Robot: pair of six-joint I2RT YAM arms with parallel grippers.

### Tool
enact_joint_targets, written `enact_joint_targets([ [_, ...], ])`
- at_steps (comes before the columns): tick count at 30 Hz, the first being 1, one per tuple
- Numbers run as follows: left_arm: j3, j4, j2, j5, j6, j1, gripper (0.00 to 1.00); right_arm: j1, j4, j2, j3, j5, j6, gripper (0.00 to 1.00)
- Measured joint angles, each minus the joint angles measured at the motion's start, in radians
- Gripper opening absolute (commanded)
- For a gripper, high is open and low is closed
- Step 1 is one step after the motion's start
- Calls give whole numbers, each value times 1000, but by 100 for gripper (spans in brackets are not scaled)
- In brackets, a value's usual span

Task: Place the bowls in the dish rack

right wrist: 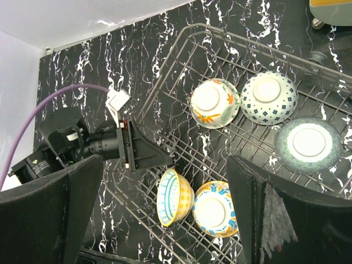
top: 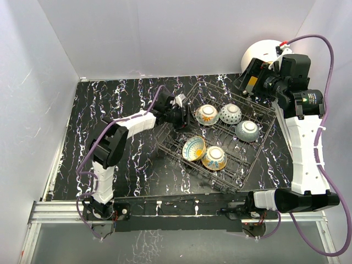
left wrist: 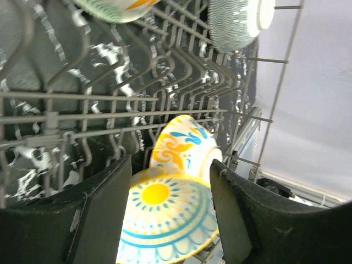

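Note:
The dark wire dish rack holds five bowls. An orange floral bowl, a blue-patterned bowl and a grey-green bowl lie upside down in its far half. A yellow bowl with a sun pattern stands on edge beside an upside-down yellow-and-blue bowl. My left gripper is open and empty over the rack's left side, its tips just short of the yellow bowl. My right gripper is open and empty, high above the rack.
A round white-and-orange appliance stands at the back right, behind the right arm. The rack sits on a black marbled table. White walls enclose the left, back and right sides.

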Motion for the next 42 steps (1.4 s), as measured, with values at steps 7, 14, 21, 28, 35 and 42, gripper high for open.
enact_joint_targets([
  [7, 137, -81, 0, 6, 64, -27, 55, 0, 0, 0, -3, 0, 0, 99],
  [14, 258, -378, -1, -196, 196, -159, 50, 0, 0, 0, -15, 1, 0, 99],
  [21, 392, -631, -1, -421, 294, -300, 50, 0, 2, 0, -22, 0, 0, 99],
  [28, 450, -770, 23, -550, 345, -338, 49, 0, 4, -2, -32, 0, 0, 99],
  [35, 508, -812, 76, -607, 379, -380, 50, 0, 5, -3, -34, 0, 0, 99],
  [42, 468, -751, 68, -599, 371, -398, 55, 0, 4, -8, -34, 0, 0, 99],
])
